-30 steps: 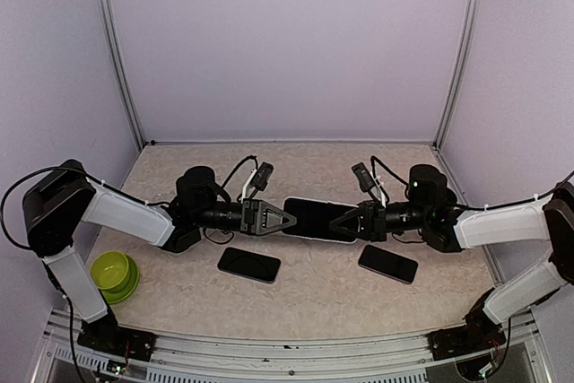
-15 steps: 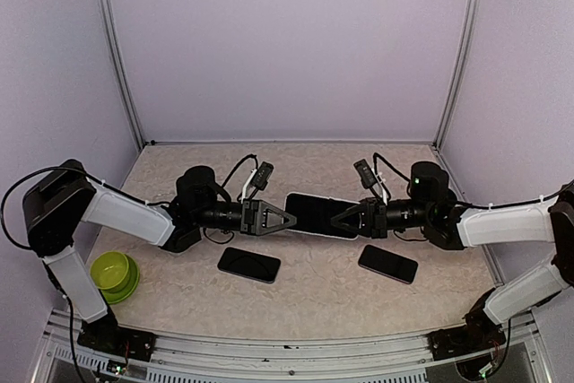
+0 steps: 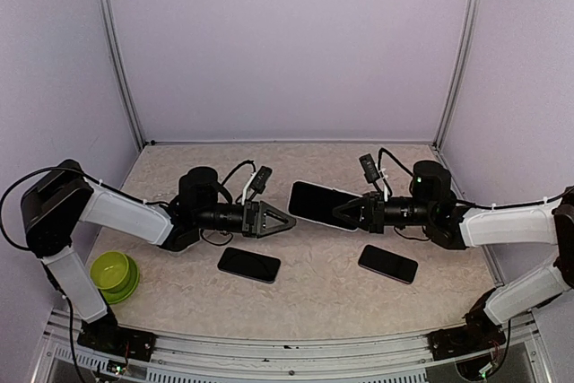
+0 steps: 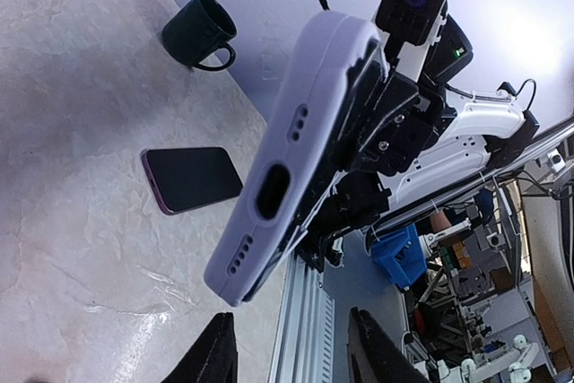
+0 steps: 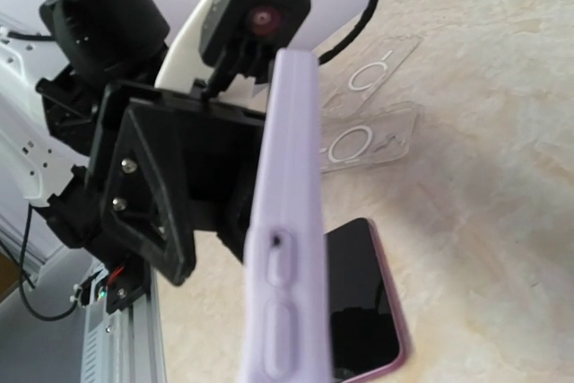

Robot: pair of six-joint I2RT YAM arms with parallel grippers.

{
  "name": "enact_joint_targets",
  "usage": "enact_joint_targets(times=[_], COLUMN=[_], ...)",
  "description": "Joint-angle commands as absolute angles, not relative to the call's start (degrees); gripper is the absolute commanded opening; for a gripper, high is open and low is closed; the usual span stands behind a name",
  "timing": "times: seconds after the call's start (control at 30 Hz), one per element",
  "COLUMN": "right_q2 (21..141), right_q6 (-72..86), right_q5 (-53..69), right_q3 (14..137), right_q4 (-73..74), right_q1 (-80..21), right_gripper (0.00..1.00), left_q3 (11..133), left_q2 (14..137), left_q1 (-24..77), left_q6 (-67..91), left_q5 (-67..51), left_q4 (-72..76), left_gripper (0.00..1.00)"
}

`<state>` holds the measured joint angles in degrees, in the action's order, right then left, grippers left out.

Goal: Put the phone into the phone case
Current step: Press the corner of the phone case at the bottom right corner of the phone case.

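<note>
The phone [image 3: 314, 201] is seen dark-screen-up inside the lilac phone case [image 4: 300, 136], so the insertion is judged largely done. Whether every corner is pressed home cannot be told. What may be left is a final pressing-in and setting the pair down on the table [image 3: 314, 307].

The cased phone is held in the air above the middle of the table, roughly midway between its left and right edges. It is clamped at its right end by the right gripper [image 3: 348, 213]. The left gripper [image 3: 289, 220] is placed just beside the free end without touching it, and its fingers [image 4: 213, 354] are spread apart with nothing between them.

The long axis is laid left to right along the line between the two grippers, with the free end turned slightly toward the far edge. The port end is pointed at the left gripper, and the button edge is turned toward the right wrist camera.
</note>
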<state>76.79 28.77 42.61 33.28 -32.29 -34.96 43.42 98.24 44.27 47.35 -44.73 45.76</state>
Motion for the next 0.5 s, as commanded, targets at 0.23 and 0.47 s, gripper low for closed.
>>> enact_joint_targets(times=[0.23, 0.47], right_q2=[74.6, 75.8], right_q6=[31.2, 32.8], right_q5=[47.3, 48.3], right_q3=[33.6, 33.4], right_q4=[-39.2, -41.0], right_q1=[-34.5, -34.5], right_gripper=[0.00, 0.00], left_q3=[42.9, 44.9], left_q2=[98.7, 99.2], left_q1=[41.8, 42.6], left_q6=[49.2, 49.5], left_q5=[-43.2, -44.5], left_q4=[50.4, 50.9], left_gripper=[0.45, 0.44])
